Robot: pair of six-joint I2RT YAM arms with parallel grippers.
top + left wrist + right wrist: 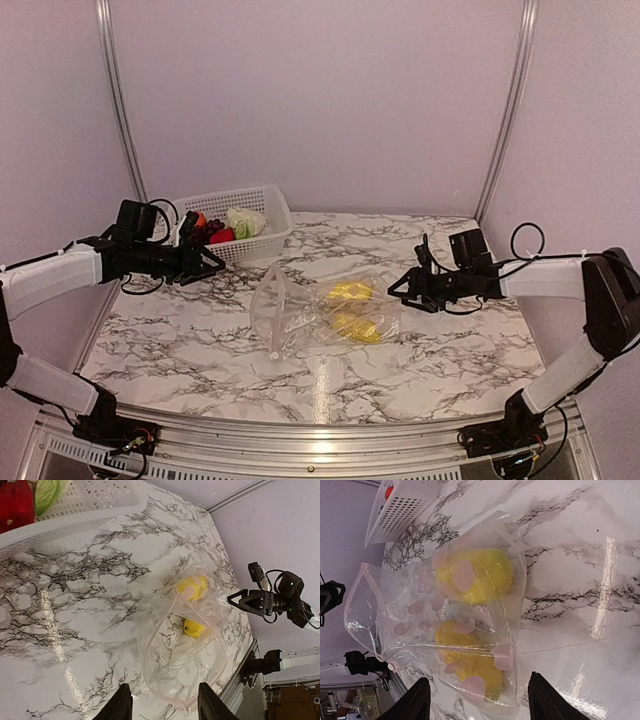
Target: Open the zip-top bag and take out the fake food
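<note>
The zip-top bag [300, 320] lies mid-counter [450, 350] with yellow fake food [352, 292] inside. The left gripper [212, 264], beside the white basket [262, 200], and the right gripper [397, 286] both stand released and empty.

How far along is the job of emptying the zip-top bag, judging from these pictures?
Done: the zip-top bag lies with its mouth apparently open, and a red piece and a leafy green head sit in the white mesh basket. In hand: nothing; the left gripper and right gripper are open and empty. Left: the yellow pieces inside the bag.
</note>
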